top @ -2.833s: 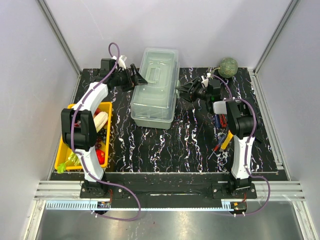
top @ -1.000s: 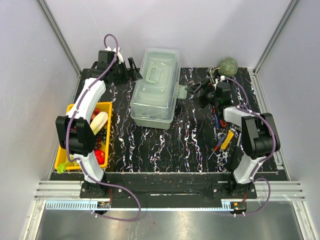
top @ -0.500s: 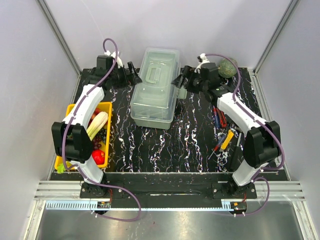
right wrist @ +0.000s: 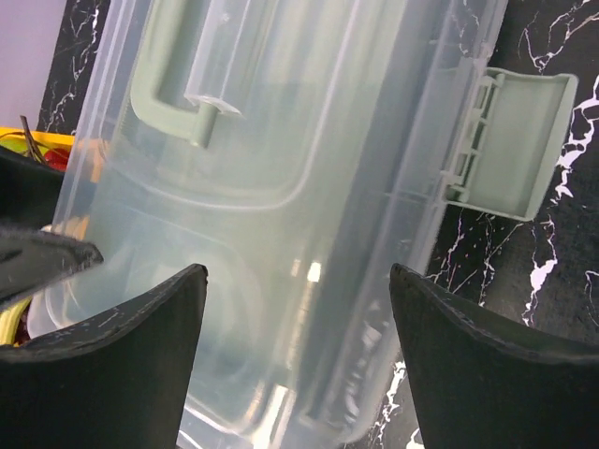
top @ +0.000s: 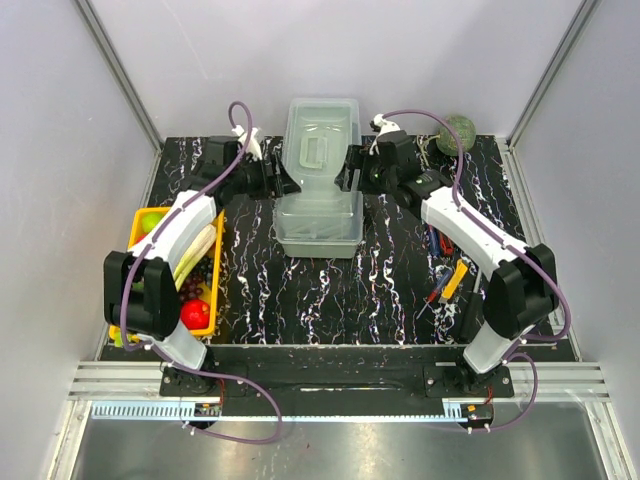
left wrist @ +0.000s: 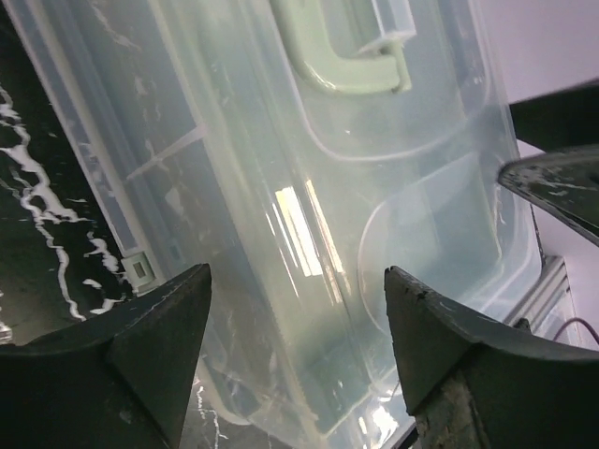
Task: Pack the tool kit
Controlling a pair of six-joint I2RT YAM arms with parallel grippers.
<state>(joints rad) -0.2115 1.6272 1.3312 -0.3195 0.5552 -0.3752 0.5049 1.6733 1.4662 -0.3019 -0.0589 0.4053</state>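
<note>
The pale grey-green toolbox point(top: 320, 228) stands at the table's back centre. Its translucent lid point(top: 322, 150), with the handle point(top: 315, 152) on top, sits flat on the base. My left gripper point(top: 283, 180) is open at the lid's left edge. My right gripper point(top: 353, 170) is open at its right edge. In the left wrist view my gripper point(left wrist: 295, 273) frames the lid point(left wrist: 309, 187) and handle point(left wrist: 346, 70). In the right wrist view my gripper point(right wrist: 298, 271) frames the lid point(right wrist: 281, 187), and a side latch point(right wrist: 510, 140) hangs open. Small hand tools point(top: 445, 282) lie at the right.
A yellow tray point(top: 135, 225) of produce sits at the left edge under the left arm. A green ball point(top: 458, 133) rests at the back right corner. More tools point(top: 432, 240) lie under the right arm. Grey walls close in the back and sides.
Both grippers have moved inward to the toolbox's sides. The box has turned straighter and shifted slightly right. The left arm is still over the tray.
</note>
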